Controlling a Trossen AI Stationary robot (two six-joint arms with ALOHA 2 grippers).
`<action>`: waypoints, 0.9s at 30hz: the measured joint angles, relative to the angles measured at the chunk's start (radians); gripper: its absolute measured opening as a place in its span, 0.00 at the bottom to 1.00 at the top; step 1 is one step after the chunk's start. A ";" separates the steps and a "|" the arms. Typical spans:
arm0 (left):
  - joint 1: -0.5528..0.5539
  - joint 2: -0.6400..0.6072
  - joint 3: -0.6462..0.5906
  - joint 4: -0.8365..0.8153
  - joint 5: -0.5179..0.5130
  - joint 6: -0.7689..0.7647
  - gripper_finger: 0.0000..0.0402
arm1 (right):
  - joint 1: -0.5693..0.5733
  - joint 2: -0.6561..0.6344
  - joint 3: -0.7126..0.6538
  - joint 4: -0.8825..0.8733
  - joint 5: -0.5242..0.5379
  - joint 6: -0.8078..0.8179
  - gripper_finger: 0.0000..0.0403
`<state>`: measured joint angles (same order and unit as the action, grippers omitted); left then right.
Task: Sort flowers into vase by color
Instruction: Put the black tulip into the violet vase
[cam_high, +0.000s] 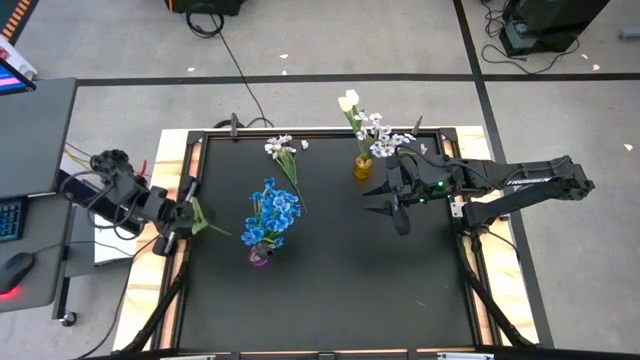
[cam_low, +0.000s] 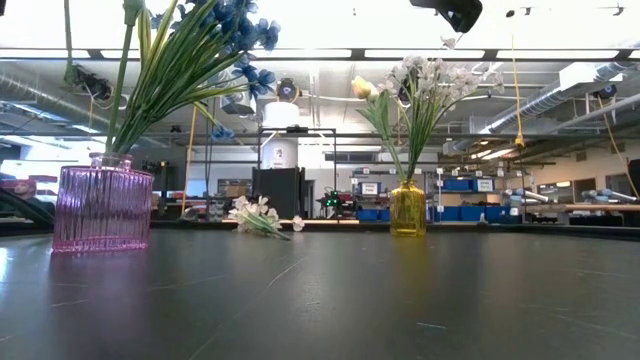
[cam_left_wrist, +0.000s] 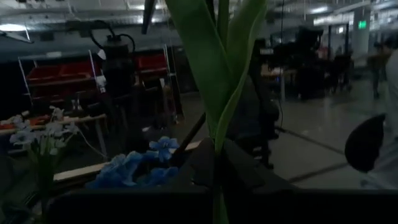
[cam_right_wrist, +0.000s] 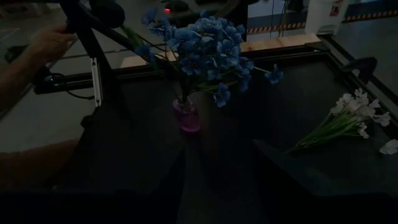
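High view shows the sorting well along. A pink vase (cam_high: 259, 256) stands left of the tabletop's middle, toward its near edge, filled with blue flowers (cam_high: 271, 214); a yellow vase (cam_high: 363, 166) stands near the far edge, right of centre, holding white blossoms and a tulip bud (cam_high: 349, 100). One white spray (cam_high: 283, 150) lies flat on the tabletop (cam_high: 330, 280) near the far edge, between the two vases and apart from both; by colour it belongs in the yellow vase, so that step looks left to do.

At the left edge, the left pincer (cam_high: 186, 215) is clamped shut on a green stem (cam_high: 209, 226). The left wrist view shows only broad green leaves rising from the grip, so I cannot tell what colour its blossom is; this flower too has yet to reach a vase.

Out over the tabletop, just right of the yellow vase, the right pincer (cam_high: 385, 195) hangs in the air with its fingers spread wide and nothing between them. It seems ready to go for the loose spray.

Count: two vases, one blue bunch, one white group already placed, one loose white spray, one stem held. How many stems are in each bunch cannot be counted.
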<state>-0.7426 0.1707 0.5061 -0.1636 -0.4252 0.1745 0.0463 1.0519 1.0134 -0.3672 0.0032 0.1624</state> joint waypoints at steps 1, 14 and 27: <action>0.000 -0.016 -0.027 0.027 0.000 -0.001 0.05 | 0.000 0.000 0.000 0.000 0.000 0.000 0.47; 0.000 -0.075 -0.259 0.349 -0.009 0.046 0.05 | 0.000 0.000 0.000 0.000 0.000 0.000 0.47; 0.000 -0.074 -0.328 0.429 -0.019 0.043 0.05 | 0.000 0.000 0.000 0.000 0.000 0.000 0.47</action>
<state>-0.7425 0.0963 0.1784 0.2654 -0.4444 0.2176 0.0463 1.0519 1.0134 -0.3672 0.0032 0.1627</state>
